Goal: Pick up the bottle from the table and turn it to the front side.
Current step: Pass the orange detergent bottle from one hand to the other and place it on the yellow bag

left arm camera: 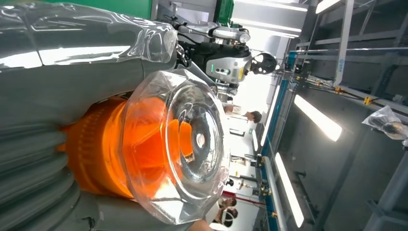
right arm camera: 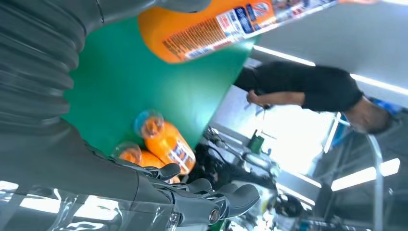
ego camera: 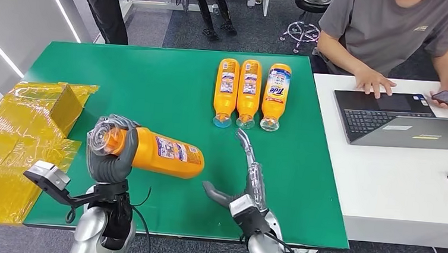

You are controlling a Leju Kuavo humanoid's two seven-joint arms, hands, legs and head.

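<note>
Head view: the orange plastic bottle with a clear cap (ego camera: 160,152) lies on its side in the lower left of the frame, above the green table top (ego camera: 153,86). Its long axis runs nearly level across the picture, the clear cap pointing left toward the camera and the rounded base pointing right, tipped slightly down. A white and blue label faces up.

There are four orange bottles in all: this one, and a row of three orange bottles (ego camera: 249,92) lying side by side in the upper middle of the table, caps toward the near edge, touching or nearly touching one another.

The left hand (ego camera: 109,154) grips the held bottle around its neck end, grey fingers wrapped close about it; the left wrist view shows the clear cap (left arm camera: 178,144) right in front of the lens. The right hand (ego camera: 245,175) is spread wide at lower centre, fingers stretched forward and thumb out to the left, holding nothing, just right of the bottle's base and apart from it.
</note>
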